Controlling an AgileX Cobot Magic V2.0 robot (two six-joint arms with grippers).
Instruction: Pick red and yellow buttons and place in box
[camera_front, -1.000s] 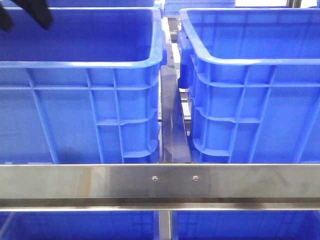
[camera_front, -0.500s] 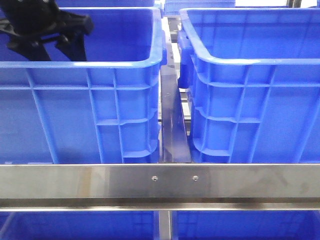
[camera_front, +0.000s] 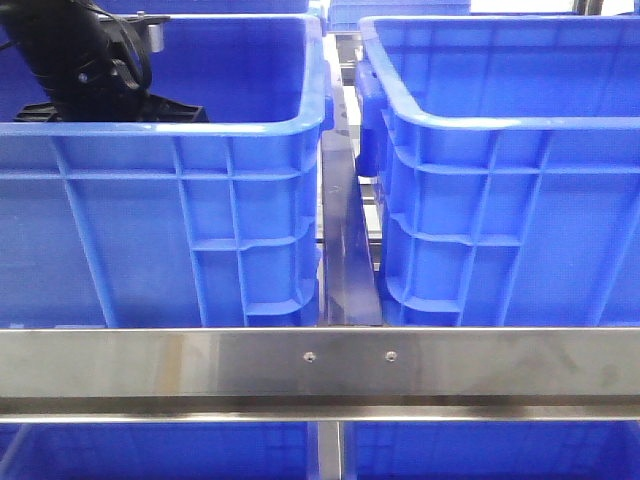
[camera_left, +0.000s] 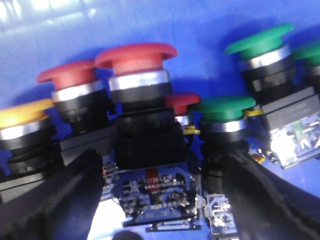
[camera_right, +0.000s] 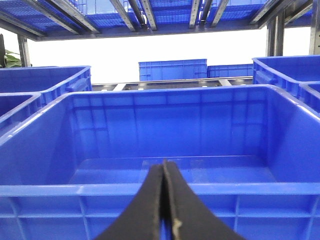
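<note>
An industrial storeroom or parts warehouse: large ribbed bright-blue plastic crates (camera_front: 200, 200) sit in rows on steel shelving rails (camera_front: 320, 365), more crates racked behind and above them.

A blue crate stands at the left in the front view. Just right of it a dark metal strip (camera_front: 345, 250) runs away from the camera. A steel rail (camera_front: 320, 365) crosses in front, with two screws. In the left wrist view, two green buttons (camera_left: 225, 107) stand near a clear block (camera_left: 295, 135). In the right wrist view, far crates (camera_right: 172, 70) sit under an overhead rack (camera_right: 150, 15).
</note>
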